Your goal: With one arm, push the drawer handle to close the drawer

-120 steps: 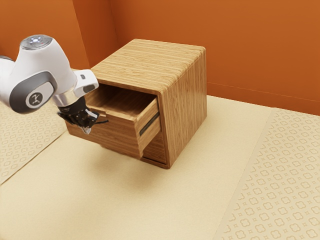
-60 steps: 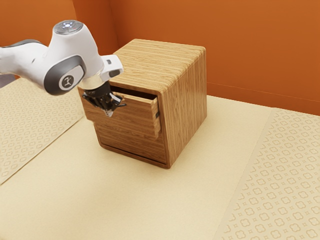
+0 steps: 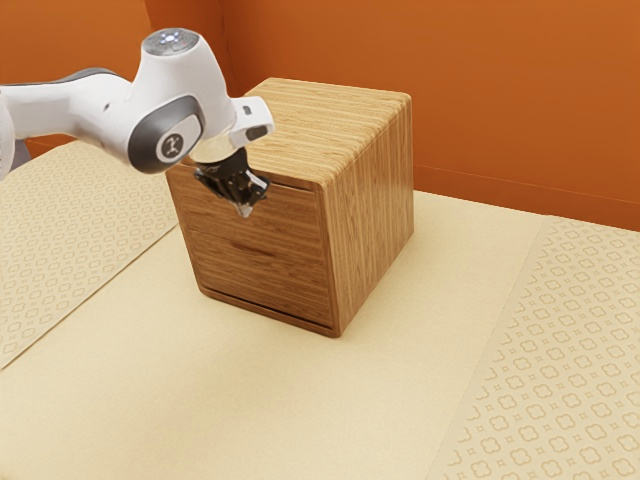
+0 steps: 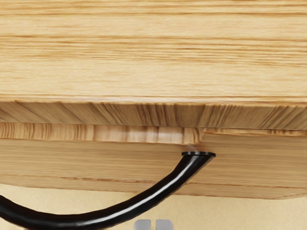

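The black hand (image 3: 244,208) was clenched, its two fingertips (image 4: 164,224) close together and the handle outside them. It pointed down, in front of the top drawer (image 3: 296,218). The handle (image 4: 163,188) was a shiny black bar, bent like a bow, fixed to the front of that drawer. It was very near the fingertips, but I could not tell if they touched it.

The clock here is laid on the exterior view, with the hand in the middle and twelve straight up. The top drawer was in its place in the wooden box (image 3: 372,190), its front about even with the box's front edges, so it looked shut. The bottom drawer (image 3: 270,285) was between five and six o'clock, and it looked shut too. The box's stripy flat top (image 3: 325,115) was at one o'clock and its long side was at three.

The fat white part of the arm (image 3: 190,85) was at eleven o'clock, and the rest went off toward ten. The plain, pale yellow floor (image 3: 250,400) was at six. Floor with a curly pattern (image 3: 565,340) was at four, and more of it was between eight and nine. An orange wall (image 3: 500,100) stood at two, behind the box.
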Available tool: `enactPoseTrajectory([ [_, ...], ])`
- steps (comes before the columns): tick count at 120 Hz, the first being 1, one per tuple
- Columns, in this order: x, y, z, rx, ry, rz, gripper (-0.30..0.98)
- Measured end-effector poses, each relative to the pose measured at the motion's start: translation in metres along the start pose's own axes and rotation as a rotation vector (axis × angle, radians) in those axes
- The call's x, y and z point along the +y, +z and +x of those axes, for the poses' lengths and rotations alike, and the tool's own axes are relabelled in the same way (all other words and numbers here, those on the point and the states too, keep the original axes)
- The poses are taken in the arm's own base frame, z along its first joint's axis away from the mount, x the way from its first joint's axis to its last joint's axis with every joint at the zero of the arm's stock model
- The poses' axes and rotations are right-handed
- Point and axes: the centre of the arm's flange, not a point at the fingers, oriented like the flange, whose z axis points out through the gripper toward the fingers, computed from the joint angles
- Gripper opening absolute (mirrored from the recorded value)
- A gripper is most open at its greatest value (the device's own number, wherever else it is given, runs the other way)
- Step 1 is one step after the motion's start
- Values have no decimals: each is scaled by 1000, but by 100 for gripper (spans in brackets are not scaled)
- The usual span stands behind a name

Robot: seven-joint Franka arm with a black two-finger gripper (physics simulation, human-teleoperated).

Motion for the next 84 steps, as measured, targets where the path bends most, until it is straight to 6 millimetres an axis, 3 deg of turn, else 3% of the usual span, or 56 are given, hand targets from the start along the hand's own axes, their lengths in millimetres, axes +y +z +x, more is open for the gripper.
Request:
enactPoseTrajectory([
  [4, -1, -6, -9, 1, -6, -18, -10],
  [17, -10, -21, -65, 5, -42, -74, -10],
  [23, -17, -39, -82, 22, -68, -89, -10],
  [28, -27, -66, -88, 36, -106, -92, -5],
  [34, -48, -119, -79, 63, -171, -78, 7],
  [40, -47, -167, -72, 86, -189, -68, 18],
  [46, -51, -191, -72, 75, -215, -49, 29],
  [58, -54, -197, -81, 0, -254, -23, 44],
  [84, -56, -183, -109, -140, -310, 15, 60],
])
